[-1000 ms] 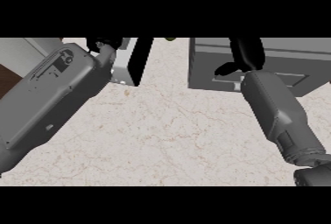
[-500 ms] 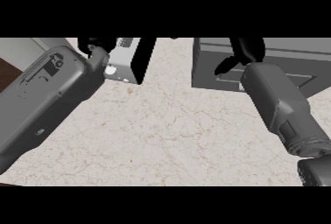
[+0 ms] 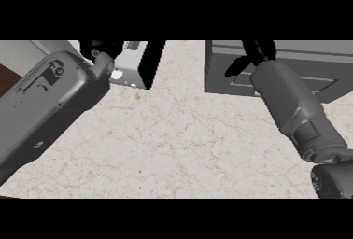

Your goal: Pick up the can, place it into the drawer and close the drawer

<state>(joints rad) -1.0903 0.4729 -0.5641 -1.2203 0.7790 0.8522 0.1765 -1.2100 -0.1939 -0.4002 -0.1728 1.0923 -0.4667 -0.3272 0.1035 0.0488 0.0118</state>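
A view looking steeply down at a pale marbled counter (image 3: pixel 172 140) that fills the middle and lower part of the frame. Two grey forearms rise from the lower edge toward the top. The left forearm (image 3: pixel 48 107) is large and close, slanting from the lower left up to the upper left, where the black left hand (image 3: pixel 100 48) shows only in part at the top edge, beside a light grey box-like object (image 3: pixel 131 70) with a black side. Too little of that hand is visible to tell whether its fingers are straight or curled. The right forearm (image 3: pixel 296 112) runs from the lower right up to the upper right, ending in the black right hand (image 3: pixel 251 53) over a dark grey drawer unit (image 3: pixel 303 60) that sits at the upper right of the counter. The right hand's fingers point up out of the frame and its thumb hangs down over the drawer front; whether it grips anything cannot be told. The can is not visible anywhere, so its place cannot be given. A strip of brown surface (image 3: pixel 8 77) shows at the far left edge.
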